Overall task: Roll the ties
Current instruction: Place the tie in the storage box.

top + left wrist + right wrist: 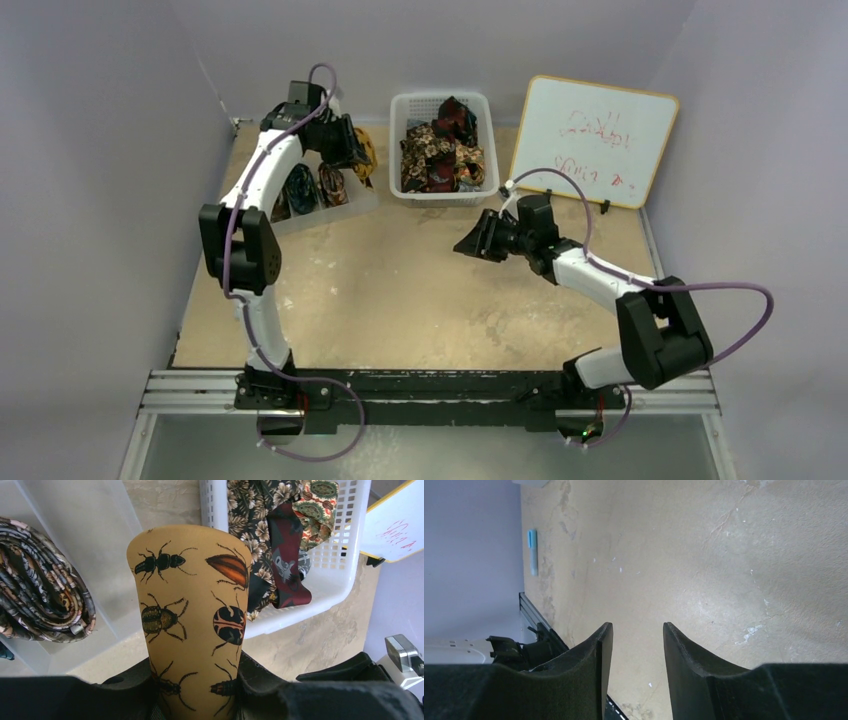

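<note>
Walls (100,200) box in left, far and right. Whiteboard (597,140) leans far right, white basket (396,150) of loose ties (440,152) sits far centre, clear tray (345,208) far left. Bare tan tabletop (400,300) spans the near half. Right gripper (634,630) hovers mid-table, fingers apart, nothing between. Left gripper (195,687) is far left, clamped on golden-yellow tie (190,605), over the tray's right edge beside the basket. Tie is rolled and smooth, with a black and orange beetle print. Dark rolled tie (45,585) lies in the tray.
</note>
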Robot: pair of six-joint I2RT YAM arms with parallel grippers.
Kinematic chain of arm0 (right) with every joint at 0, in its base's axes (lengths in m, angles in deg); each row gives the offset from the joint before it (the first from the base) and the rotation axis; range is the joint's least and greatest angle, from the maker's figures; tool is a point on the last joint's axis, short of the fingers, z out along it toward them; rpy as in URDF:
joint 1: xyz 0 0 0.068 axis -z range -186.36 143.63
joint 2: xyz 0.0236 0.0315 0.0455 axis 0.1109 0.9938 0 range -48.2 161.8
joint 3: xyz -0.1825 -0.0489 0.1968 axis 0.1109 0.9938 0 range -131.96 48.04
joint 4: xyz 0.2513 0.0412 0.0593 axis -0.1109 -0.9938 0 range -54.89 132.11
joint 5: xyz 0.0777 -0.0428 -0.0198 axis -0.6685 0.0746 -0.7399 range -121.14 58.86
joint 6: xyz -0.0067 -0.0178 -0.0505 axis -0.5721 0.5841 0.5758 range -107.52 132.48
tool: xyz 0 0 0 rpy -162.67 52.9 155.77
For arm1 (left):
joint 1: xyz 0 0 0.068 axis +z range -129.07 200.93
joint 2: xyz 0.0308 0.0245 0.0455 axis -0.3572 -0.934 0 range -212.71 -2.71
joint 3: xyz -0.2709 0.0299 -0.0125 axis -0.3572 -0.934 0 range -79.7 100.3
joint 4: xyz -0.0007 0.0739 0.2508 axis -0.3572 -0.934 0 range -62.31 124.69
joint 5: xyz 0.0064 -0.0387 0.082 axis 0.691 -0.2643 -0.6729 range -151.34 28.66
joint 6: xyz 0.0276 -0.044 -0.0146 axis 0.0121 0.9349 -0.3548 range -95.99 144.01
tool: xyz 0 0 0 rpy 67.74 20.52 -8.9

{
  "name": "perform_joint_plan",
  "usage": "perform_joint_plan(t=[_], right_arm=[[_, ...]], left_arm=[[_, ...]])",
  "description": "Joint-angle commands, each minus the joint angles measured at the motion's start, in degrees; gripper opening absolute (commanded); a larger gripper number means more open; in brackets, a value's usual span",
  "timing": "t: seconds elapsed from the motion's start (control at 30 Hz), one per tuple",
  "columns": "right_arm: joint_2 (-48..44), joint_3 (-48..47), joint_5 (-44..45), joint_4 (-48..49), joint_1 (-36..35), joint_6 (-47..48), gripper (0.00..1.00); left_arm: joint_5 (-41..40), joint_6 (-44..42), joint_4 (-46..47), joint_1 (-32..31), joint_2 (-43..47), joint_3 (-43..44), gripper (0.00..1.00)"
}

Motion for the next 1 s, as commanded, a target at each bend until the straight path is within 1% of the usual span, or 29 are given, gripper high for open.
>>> perform_joint_plan(t=[0.0,0.07,0.23,0.47,0.77,0.83,0.97], right_arm=[[0.50,-3.36,-2.02,-0.33,0.09,1.15,0.44],[1.11,-3.78,-2.25,-0.29,0.12,1.32,0.44],[2.44,-4.97,-3.21,-0.81,0.09,1.86,0.43],[3.07,-4.82,-4.06,-1.43,0.09,2.25,0.43],[5.58,-5.68,-5.47,-1.81,0.09,3.42,0.43],[5.91,-6.04,-5.69,-2.19,0.08,3.78,0.43],[6.93,-6.98,-5.86,-3.03,0.09,4.60,0.43]], left_arm=[[3.52,-2.25,-0.92,1.93,-1.24,3.11,0.15],[3.08,-2.51,-0.39,2.80,-1.85,3.14,0.15],[5.15,-3.01,0.01,4.72,-4.52,4.40,0.15],[6.96,-3.37,-1.12,5.14,-10.65,7.91,0.15],[3.32,-5.20,-12.21,5.15,-20.60,23.35,0.15],[3.50,-5.74,-13.87,5.15,-21.79,25.14,0.15],[2.82,-6.14,-15.28,5.15,-22.10,24.83,0.15]])
